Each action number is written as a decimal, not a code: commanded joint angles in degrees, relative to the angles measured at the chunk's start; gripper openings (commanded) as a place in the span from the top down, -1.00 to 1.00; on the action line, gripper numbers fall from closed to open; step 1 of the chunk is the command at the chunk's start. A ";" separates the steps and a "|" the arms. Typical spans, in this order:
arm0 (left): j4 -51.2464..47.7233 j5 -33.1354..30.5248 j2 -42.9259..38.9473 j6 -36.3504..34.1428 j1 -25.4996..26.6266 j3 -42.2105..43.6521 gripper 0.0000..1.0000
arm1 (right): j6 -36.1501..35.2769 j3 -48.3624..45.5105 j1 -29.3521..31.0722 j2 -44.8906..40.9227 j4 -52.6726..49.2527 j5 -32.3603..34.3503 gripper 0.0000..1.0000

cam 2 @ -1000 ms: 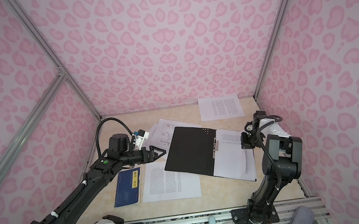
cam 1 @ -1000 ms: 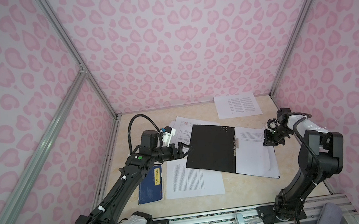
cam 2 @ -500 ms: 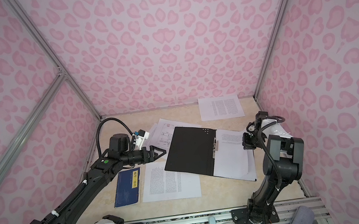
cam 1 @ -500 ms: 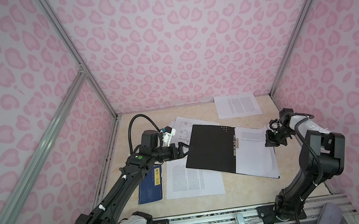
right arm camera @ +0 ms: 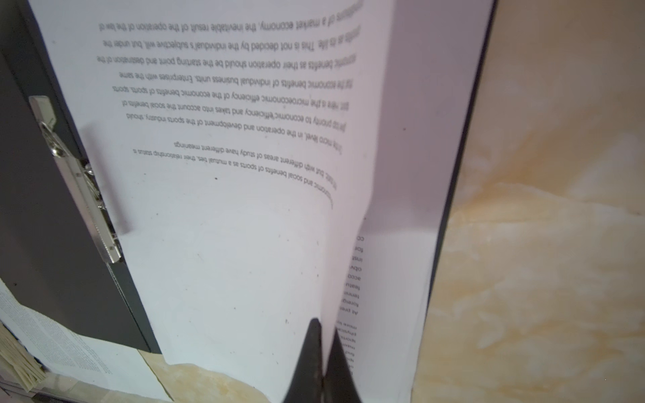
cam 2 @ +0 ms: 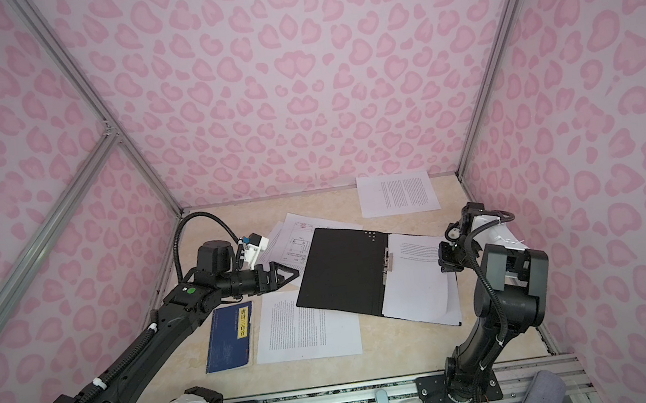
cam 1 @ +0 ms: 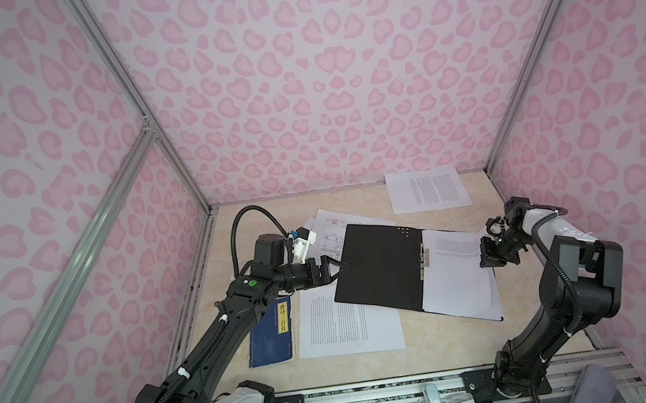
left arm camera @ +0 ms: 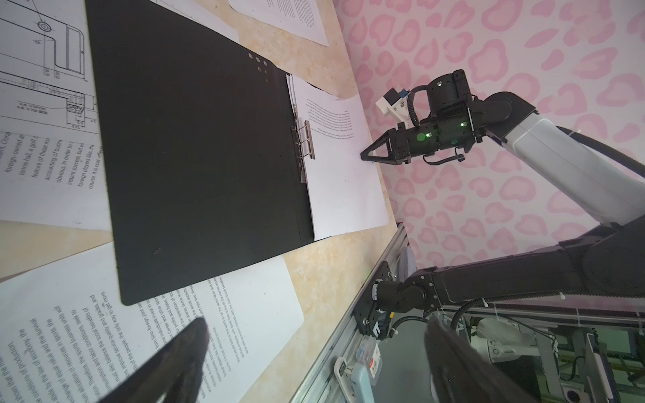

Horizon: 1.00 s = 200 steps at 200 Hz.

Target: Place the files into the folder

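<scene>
**Folder** [cam 1: 380, 271]: lies open, black inside up, metal fastener [cam 1: 422, 259] at the spine.
**Top sheet** [right arm camera: 227, 209]: on the folder's right leaf, outer edge lifted. It is pinched between the pressed-together tips of the right gripper [right arm camera: 323, 349], probably to seat it against the fastener.
**Left gripper** [cam 1: 336, 268]: spread wide, empty, high above the folder's left cover, likely ready to steady it.
**Loose files:**
- Near sheet [cam 1: 345, 325], partly under the folder's near corner.
- Drawing sheet [cam 1: 329, 233], under its far-left edge.
- Far sheet [cam 1: 429, 195], well beyond it.

**Change:** the right jaws were a crack apart a second ago and are now closed. The left arm is unmoved.
</scene>
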State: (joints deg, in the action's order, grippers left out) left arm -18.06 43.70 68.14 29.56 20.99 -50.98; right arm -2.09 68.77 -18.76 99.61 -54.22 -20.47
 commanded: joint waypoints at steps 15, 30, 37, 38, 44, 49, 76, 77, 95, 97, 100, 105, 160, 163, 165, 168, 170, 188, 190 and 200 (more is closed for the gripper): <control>1.27 0.76 0.33 -0.11 -0.05 0.25 -0.95 | -0.94 0.37 -0.04 -0.19 -1.13 2.13 1.00; 1.37 0.63 0.33 -0.12 -0.03 0.15 -0.96 | -1.41 0.57 -0.04 -0.13 -1.59 2.92 1.00; 1.34 0.63 0.37 -0.12 -0.03 0.12 -0.96 | -1.42 0.58 -0.12 -0.28 -1.52 3.00 1.00; 1.31 0.66 0.39 -0.12 -0.05 0.15 -0.96 | -1.36 0.62 -0.13 -0.27 -1.51 2.92 1.00; 1.34 0.65 0.46 -0.14 -0.07 0.10 -0.96 | -1.42 0.59 -0.13 -0.22 -1.28 2.61 1.00; 1.35 0.61 0.48 -0.05 -0.03 0.14 -0.96 | -1.34 0.59 -0.05 -0.21 -1.11 2.31 1.00; 1.26 0.76 0.68 -0.02 -0.07 0.11 -0.96 | -1.25 0.74 0.17 0.33 -0.91 2.46 1.00; 1.31 0.72 0.68 -0.02 -0.07 0.10 -0.96 | -1.25 0.70 0.19 0.32 -0.86 2.45 1.00; 1.35 0.65 0.77 -0.03 -0.03 0.09 -0.95 | -1.05 0.61 0.55 0.29 -0.41 2.19 1.00; 1.32 0.70 0.77 -0.03 -0.06 0.09 -0.95 | -1.07 0.60 0.57 0.24 -0.38 2.19 1.00; 1.36 0.69 0.84 -0.03 -0.03 0.08 -0.96 | -1.00 0.66 0.67 0.32 -0.43 2.25 1.00; 1.34 0.77 0.83 -0.03 -0.07 0.10 -0.96 | -0.95 0.69 0.73 0.32 -0.31 2.38 1.00; 1.34 0.77 1.03 0.06 -0.07 0.08 -0.96 | -0.64 0.49 1.67 0.60 0.64 2.19 0.97; 1.30 0.77 1.03 0.06 -0.06 0.09 -0.96 | -0.64 0.49 1.64 0.65 0.61 2.21 0.97; 1.35 0.75 0.99 0.06 -0.01 0.05 -0.95 | -0.64 0.49 1.63 0.67 0.60 2.26 0.96; 1.37 0.69 1.03 0.06 -0.02 0.09 -0.96 | -0.59 0.56 1.63 0.75 0.56 2.35 0.96; 1.32 0.73 1.03 0.06 -0.06 0.16 -0.96 | -0.60 0.64 1.74 0.76 0.53 2.43 0.95; 1.32 0.72 1.12 0.06 -0.04 0.09 -0.95 | -0.59 0.49 1.72 0.73 0.51 2.15 0.83; 1.38 0.76 1.12 0.06 -0.02 0.14 -0.95 | -0.62 0.49 1.72 0.70 0.51 2.12 0.82; 1.35 0.69 1.12 0.06 -0.07 0.10 -0.95 | -0.49 0.49 1.74 0.60 0.47 2.10 0.74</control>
State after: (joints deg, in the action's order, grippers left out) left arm -18.06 43.70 69.10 29.56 20.99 -50.98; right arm -2.57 69.21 -17.12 100.03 -53.69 -18.90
